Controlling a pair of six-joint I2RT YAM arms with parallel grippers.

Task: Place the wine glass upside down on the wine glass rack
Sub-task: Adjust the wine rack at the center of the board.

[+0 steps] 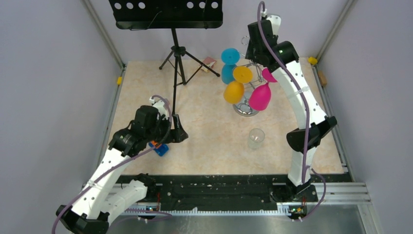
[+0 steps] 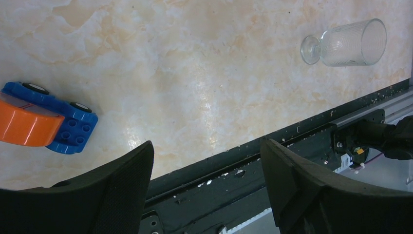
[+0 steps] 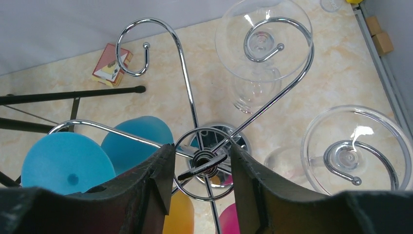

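Top external: wine glass rack [image 1: 245, 111] mostly behind glasses [image 1: 259, 96]

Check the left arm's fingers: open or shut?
Open. In the left wrist view the left fingers stand wide apart, with only table and black rail showing between them; nothing gripped.

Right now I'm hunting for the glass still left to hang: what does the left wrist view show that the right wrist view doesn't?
Only the left wrist: a clear glass on the tabletop, apart from a blue and orange toy car, and the black rail at the table's edge. Only the right wrist: the chrome rack with two clear glasses hung in its curled hooks, a teal glass, a card box. Both: that marbled tabletop.
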